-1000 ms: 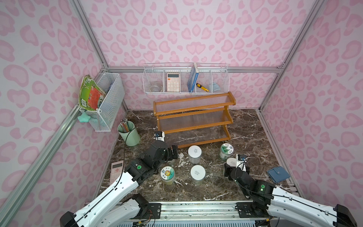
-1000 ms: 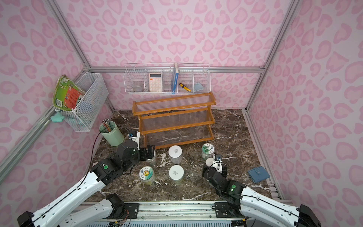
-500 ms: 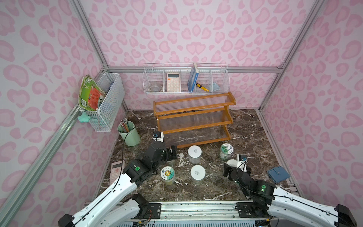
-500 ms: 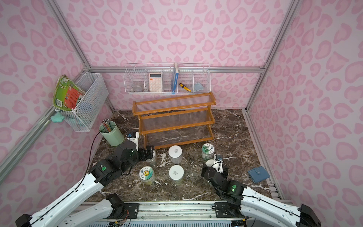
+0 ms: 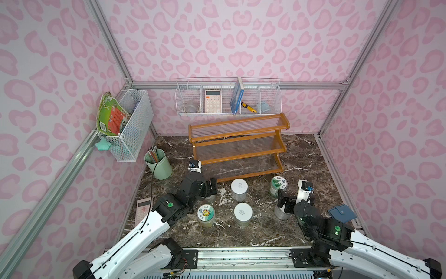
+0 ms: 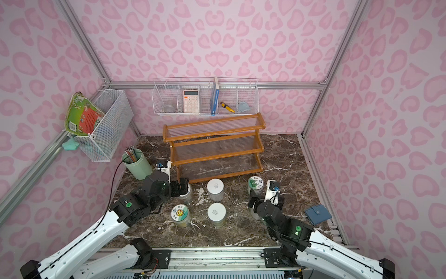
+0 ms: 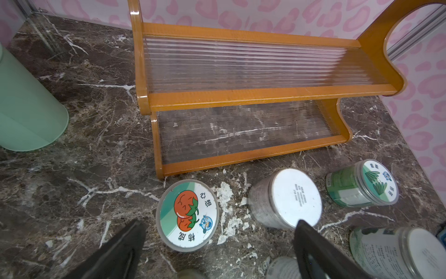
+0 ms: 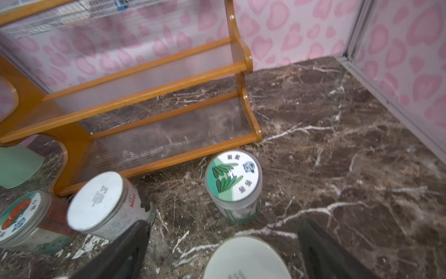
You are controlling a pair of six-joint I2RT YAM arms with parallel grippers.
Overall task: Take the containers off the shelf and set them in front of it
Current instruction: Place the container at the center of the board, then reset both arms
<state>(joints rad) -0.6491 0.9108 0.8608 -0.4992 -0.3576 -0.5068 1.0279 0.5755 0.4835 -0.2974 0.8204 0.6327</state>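
The orange-brown wooden three-tier shelf (image 5: 237,142) stands toward the back edge of the dark marble bench (image 5: 301,154), and all its clear ribbed tiers are bare. Six clear white-lidded jars stand upright before its lowest rail. Nearest the rail are the tomato-sticker jar (image 7: 187,215), a plain jar (image 5: 239,189) and the green-leaf jar (image 5: 278,184). Nearer the front edge are the cartoon-sticker jar (image 5: 205,215), a second plain jar (image 5: 243,213) and a third plain jar (image 8: 243,258). The left pincer (image 5: 210,188) gapes open by the tomato-sticker jar. The right pincer (image 8: 223,225) gapes open above the third plain jar, gripping nothing. The task looks finished; only withdrawing the arms seems left.
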